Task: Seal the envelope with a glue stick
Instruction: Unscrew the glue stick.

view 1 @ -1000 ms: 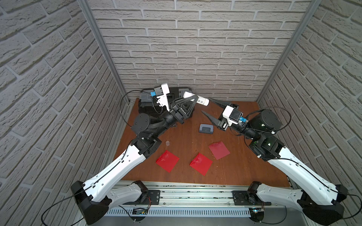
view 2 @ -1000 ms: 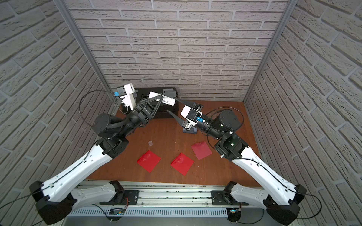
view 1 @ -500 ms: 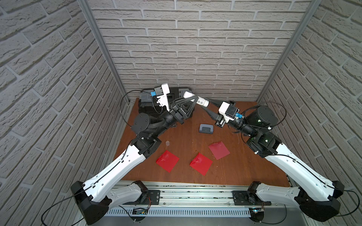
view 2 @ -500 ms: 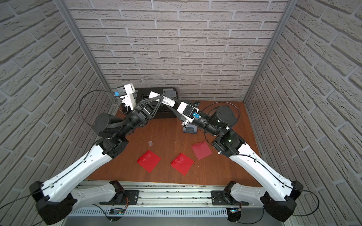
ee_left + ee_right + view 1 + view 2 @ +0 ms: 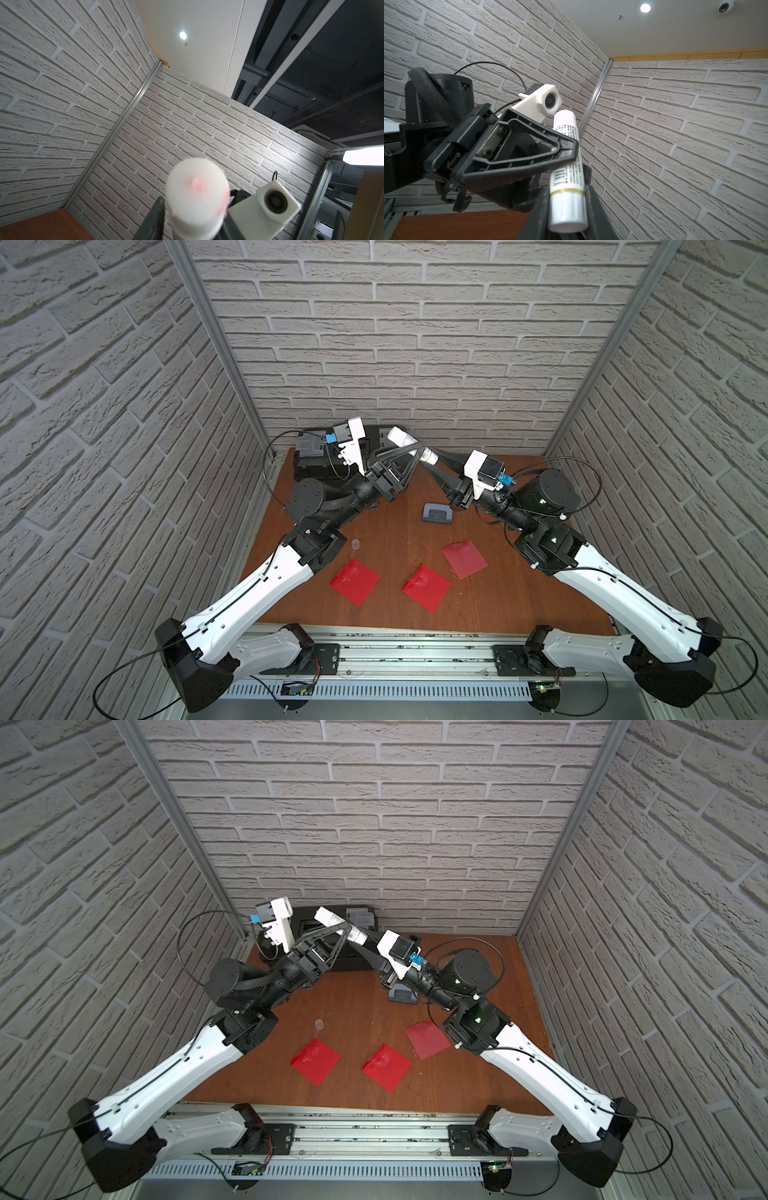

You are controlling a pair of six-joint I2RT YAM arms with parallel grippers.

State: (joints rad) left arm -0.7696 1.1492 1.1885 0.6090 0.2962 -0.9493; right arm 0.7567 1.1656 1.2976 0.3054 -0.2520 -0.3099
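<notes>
- Where the two arms meet, just above the middle of both top views, the glue stick (image 5: 400, 438) (image 5: 327, 915) hangs slanted in the air over the back of the table (image 5: 386, 531).
- The right gripper (image 5: 568, 207) is clamped tight on its lower end.
- The left gripper (image 5: 571, 151) flanks its middle closely; whether it presses, I cannot tell.
- Three red envelopes (image 5: 355, 581) lie flat, lower centre.

The right gripper (image 5: 436, 463) moves in from out over the table to the lower end of the glue stick (image 5: 398, 436). Its jaws, apart a second ago, now clamp that end. The left gripper (image 5: 415, 450) seems to slacken slightly around the stick's middle, though the views barely show it.
</notes>
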